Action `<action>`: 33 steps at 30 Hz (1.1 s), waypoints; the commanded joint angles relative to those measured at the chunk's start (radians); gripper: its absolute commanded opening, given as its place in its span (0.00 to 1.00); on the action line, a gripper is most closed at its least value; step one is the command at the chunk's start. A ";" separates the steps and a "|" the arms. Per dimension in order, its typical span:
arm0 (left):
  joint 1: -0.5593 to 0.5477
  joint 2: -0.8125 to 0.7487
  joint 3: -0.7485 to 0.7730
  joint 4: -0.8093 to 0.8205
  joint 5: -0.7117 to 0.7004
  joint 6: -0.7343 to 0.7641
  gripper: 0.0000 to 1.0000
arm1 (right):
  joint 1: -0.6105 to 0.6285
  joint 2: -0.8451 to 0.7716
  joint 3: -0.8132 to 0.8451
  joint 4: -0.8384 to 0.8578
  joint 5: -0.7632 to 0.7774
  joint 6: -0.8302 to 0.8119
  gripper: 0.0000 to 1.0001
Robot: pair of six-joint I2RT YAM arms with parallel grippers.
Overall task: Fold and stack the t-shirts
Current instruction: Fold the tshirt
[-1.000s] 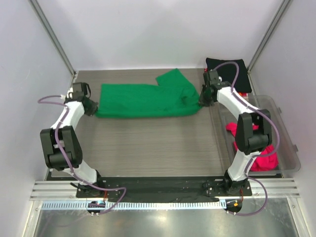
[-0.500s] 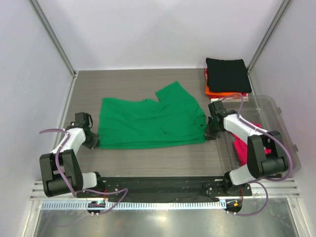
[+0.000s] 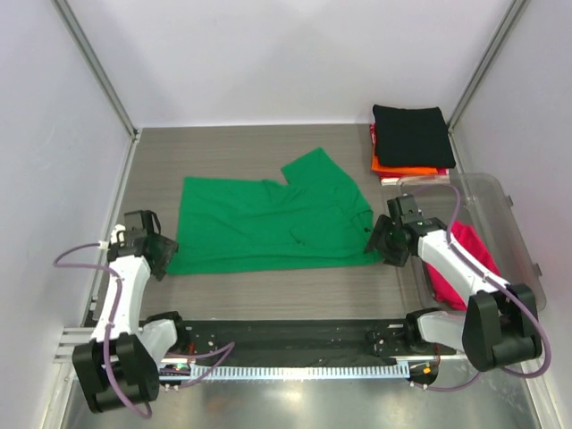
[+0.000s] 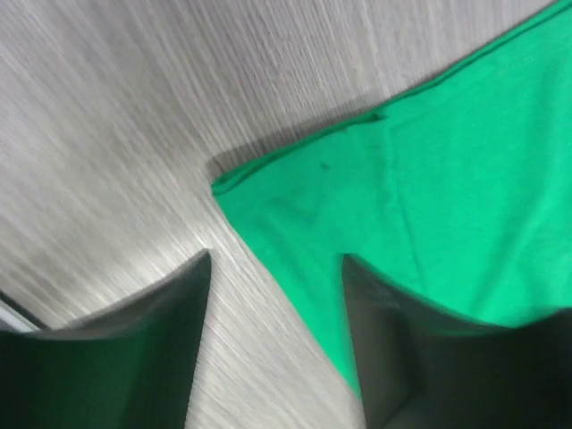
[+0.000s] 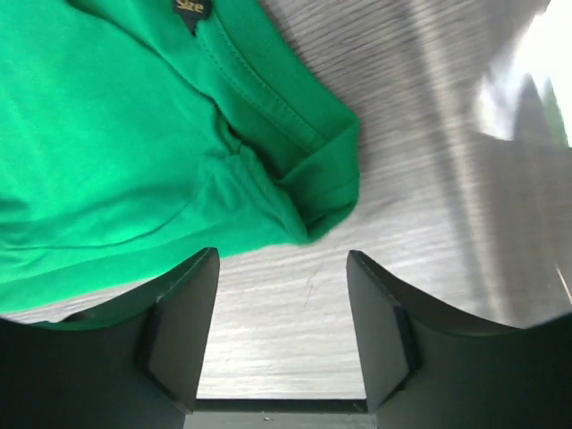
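Observation:
A bright green t-shirt (image 3: 268, 223) lies spread flat on the table, one sleeve pointing to the back. My left gripper (image 3: 163, 254) is open at the shirt's near-left corner. In the left wrist view that gripper (image 4: 277, 259) hovers over the edge of the green cloth (image 4: 447, 179) and holds nothing. At the near-right corner my right gripper (image 3: 381, 241) is open too. The right wrist view shows this gripper (image 5: 282, 255) over bare table just short of the collar side of the shirt (image 5: 134, 134). A folded black shirt (image 3: 411, 134) tops an orange one (image 3: 407, 170) at the back right.
A clear plastic bin (image 3: 517, 219) stands along the right side with a magenta-pink shirt (image 3: 465, 264) in it, close to the right arm. White walls close in the left, back and right. The arm bases sit on a black rail at the near edge.
Both grippers dragged the green shirt's folded edge toward the near side, spreading it out, then opened and let go. Both arms have moved lower and toward the near side.

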 commanded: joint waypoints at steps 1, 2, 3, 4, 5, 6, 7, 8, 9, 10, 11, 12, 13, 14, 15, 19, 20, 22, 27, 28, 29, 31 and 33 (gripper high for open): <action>0.009 -0.094 0.004 -0.080 -0.022 -0.039 0.65 | -0.012 -0.079 0.035 -0.061 -0.009 0.018 0.67; 0.009 -0.107 0.012 -0.084 -0.022 -0.041 0.78 | -0.009 -0.085 0.081 -0.072 -0.016 0.007 0.67; 0.009 -0.120 0.024 -0.084 -0.019 -0.041 0.82 | -0.007 -0.088 0.112 -0.075 -0.022 -0.001 0.67; 0.009 -0.132 0.054 -0.081 -0.017 -0.039 0.87 | -0.003 -0.080 0.142 -0.077 -0.030 -0.010 0.67; 0.009 -0.132 0.071 -0.071 -0.014 -0.027 0.88 | 0.000 -0.070 0.208 -0.074 -0.063 -0.030 0.67; 0.009 -0.129 0.091 -0.065 0.003 -0.009 0.88 | 0.005 -0.056 0.245 -0.066 -0.076 -0.042 0.67; 0.009 -0.115 0.134 -0.052 0.021 0.016 0.89 | 0.013 -0.012 0.282 -0.043 -0.089 -0.055 0.68; 0.009 -0.102 0.154 -0.015 0.041 0.077 0.89 | 0.014 0.016 0.358 -0.032 -0.115 -0.082 0.68; 0.009 -0.083 0.211 -0.007 0.091 0.112 0.89 | 0.013 0.048 0.400 -0.025 -0.125 -0.096 0.68; 0.007 -0.034 0.243 -0.007 0.113 0.152 0.89 | 0.017 0.135 0.444 -0.017 -0.136 -0.108 0.68; 0.007 -0.011 0.269 -0.013 0.125 0.195 0.89 | 0.017 0.177 0.544 -0.015 -0.146 -0.125 0.68; 0.009 0.019 0.318 -0.030 0.138 0.261 0.89 | 0.022 0.231 0.595 -0.011 -0.151 -0.151 0.68; 0.007 0.040 0.340 -0.050 0.136 0.299 0.89 | 0.024 0.275 0.639 0.010 -0.149 -0.166 0.68; 0.007 0.072 0.355 -0.079 0.135 0.350 0.89 | 0.027 0.377 0.728 0.027 -0.154 -0.192 0.68; 0.007 0.081 0.367 -0.087 0.130 0.372 0.88 | 0.030 0.427 0.774 0.043 -0.154 -0.205 0.68; 0.007 0.086 0.340 -0.087 0.161 0.433 0.88 | 0.036 0.714 1.066 0.055 -0.163 -0.246 0.67; 0.007 0.083 0.328 -0.079 0.191 0.441 0.88 | 0.037 0.763 1.180 0.055 -0.168 -0.254 0.68; 0.006 0.073 0.302 -0.071 0.208 0.464 0.87 | 0.043 0.910 1.294 0.055 -0.150 -0.275 0.67; 0.002 0.037 0.234 -0.041 0.213 0.453 0.86 | 0.045 1.157 1.613 0.055 -0.127 -0.320 0.67; -0.001 0.026 0.236 -0.039 0.213 0.452 0.86 | 0.047 1.223 1.647 0.055 -0.120 -0.328 0.67; -0.001 0.021 0.236 -0.033 0.210 0.452 0.86 | 0.047 1.248 1.701 0.061 -0.116 -0.346 0.66; -0.007 0.015 0.222 -0.021 0.196 0.450 0.85 | 0.047 1.312 1.738 0.078 -0.108 -0.360 0.66; -0.011 0.018 0.216 -0.019 0.191 0.444 0.85 | 0.047 1.340 1.767 0.093 -0.096 -0.377 0.65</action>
